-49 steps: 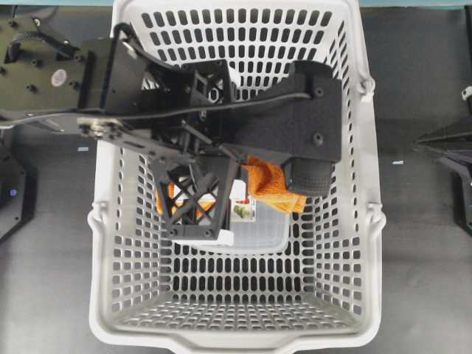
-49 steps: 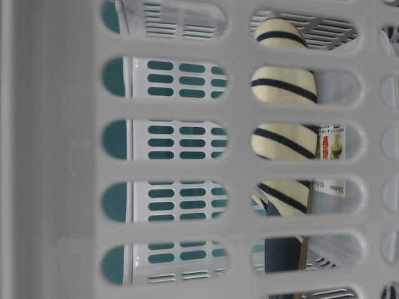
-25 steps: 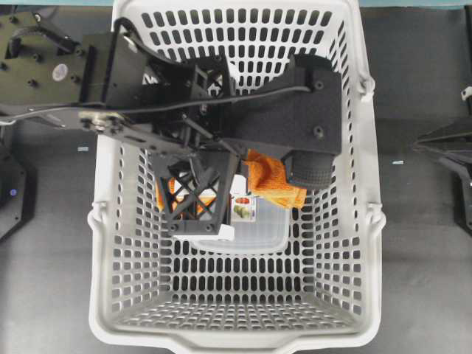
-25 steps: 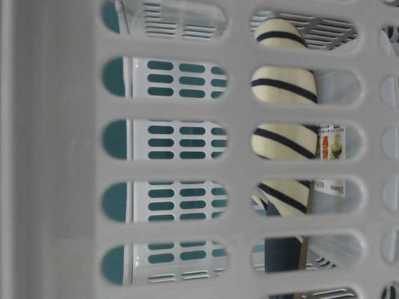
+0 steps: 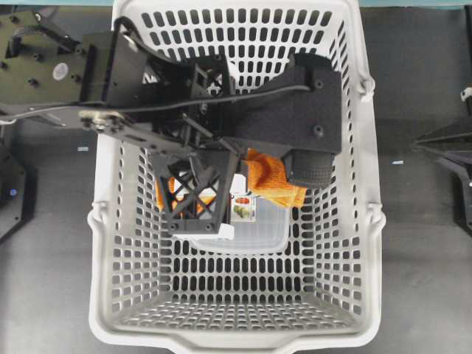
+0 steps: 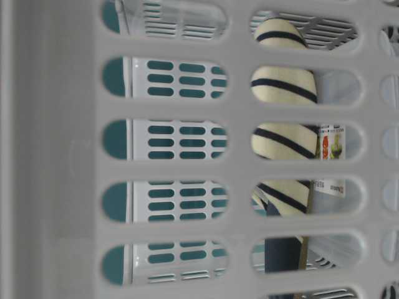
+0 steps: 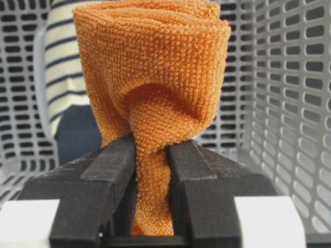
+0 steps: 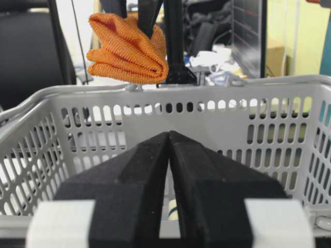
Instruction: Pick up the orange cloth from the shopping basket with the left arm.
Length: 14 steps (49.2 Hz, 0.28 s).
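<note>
The cloth [image 7: 150, 88] is burnt orange throughout with a fine looped terry texture, and the gripper [image 7: 151, 170] clamped on it is black with white patches at its outer edges. The basket [image 5: 369, 243] is light grey with rows of slotted holes. Inside it, the slipper [image 6: 283, 118] is cream with thin navy stripes and a dark navy end.

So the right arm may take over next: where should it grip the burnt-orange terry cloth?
Probably the folded bundle of the burnt-orange terry cloth, hanging free above the light-grey slotted basket's rim. Come from the side, away from the left gripper, whose jaws pinch a narrow fold.
</note>
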### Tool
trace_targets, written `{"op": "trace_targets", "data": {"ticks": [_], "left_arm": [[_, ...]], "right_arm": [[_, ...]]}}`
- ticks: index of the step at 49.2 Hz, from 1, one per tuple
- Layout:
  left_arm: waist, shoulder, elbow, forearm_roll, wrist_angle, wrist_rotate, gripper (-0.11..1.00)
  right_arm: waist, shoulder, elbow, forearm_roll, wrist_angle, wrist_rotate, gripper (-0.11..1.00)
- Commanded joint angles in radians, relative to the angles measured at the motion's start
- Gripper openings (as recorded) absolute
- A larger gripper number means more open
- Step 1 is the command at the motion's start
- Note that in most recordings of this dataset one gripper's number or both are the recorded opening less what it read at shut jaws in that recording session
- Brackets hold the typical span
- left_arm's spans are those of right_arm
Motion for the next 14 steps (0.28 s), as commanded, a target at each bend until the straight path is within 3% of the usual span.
{"op": "trace_targets", "data": {"ticks": [1, 14], "left_arm": [[0.002, -0.014, -0.015, 0.002, -0.003, 0.0, 0.14], [0.0, -0.014, -0.012, 0.002, -0.002, -0.002, 0.14]], "right_arm": [[-0.002, 0.005, -0.008, 0.002, -0.005, 0.0, 0.0], [-0.002, 0.002, -0.003, 0.003, -0.005, 0.0, 0.0]]}}
